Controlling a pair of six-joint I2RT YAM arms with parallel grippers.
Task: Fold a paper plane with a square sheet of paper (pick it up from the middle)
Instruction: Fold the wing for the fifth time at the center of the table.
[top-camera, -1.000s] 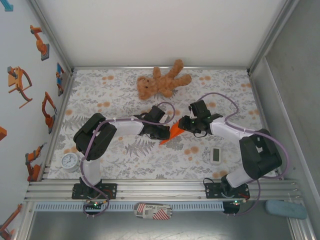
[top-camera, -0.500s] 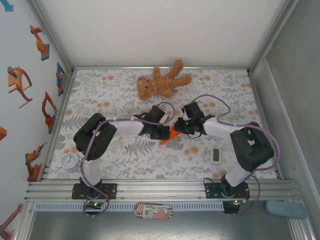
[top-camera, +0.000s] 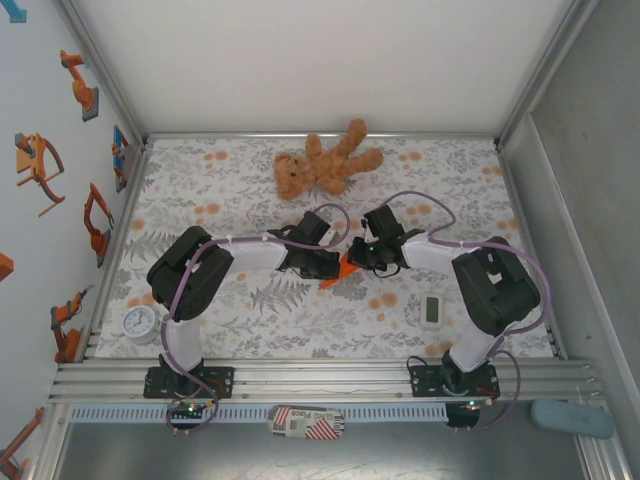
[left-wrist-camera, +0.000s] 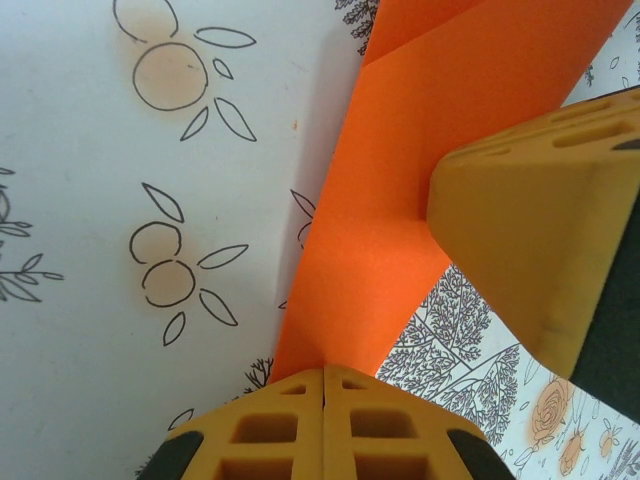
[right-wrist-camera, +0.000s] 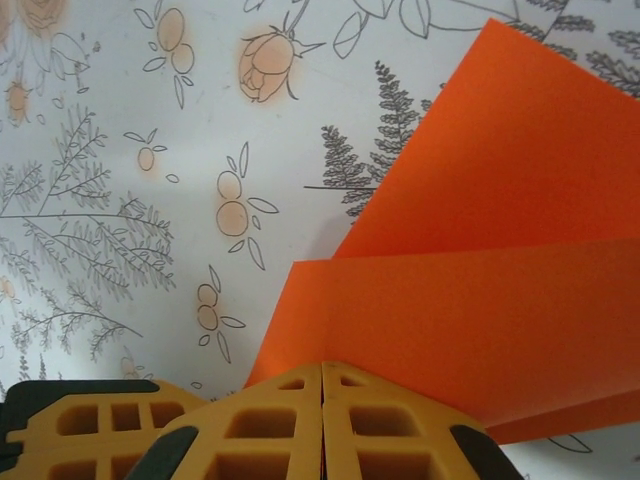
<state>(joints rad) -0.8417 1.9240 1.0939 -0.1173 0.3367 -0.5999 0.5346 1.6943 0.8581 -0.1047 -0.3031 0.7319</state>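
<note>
Since a second ago your right arm has tucked its elbow in and carried the right gripper (right-wrist-camera: 322, 375) leftward onto the orange sheet of paper (top-camera: 337, 273), where it has closed; your left arm has not shifted. That sheet sits mid-table (top-camera: 230, 190), between the two wrists. You have bare floral cloth to the left and to the far right. The teddy bear (top-camera: 322, 168) lies well apart toward the back edge, the white gadget (top-camera: 431, 310) sits near the right arm, and a round dial (top-camera: 140, 322) sits at the near left corner. From above, the wrists cover most of the paper, leaving only a pointed orange sliver, so its folded outline is hard to judge. Both wrist views cut it off at the frame edge. Your left gripper (left-wrist-camera: 325, 378) has its jaws pressed together on the paper's narrow end. The right gripper is likewise pinched on a layered edge, its yellow finger (left-wrist-camera: 540, 240) crowding the left wrist view.
</note>
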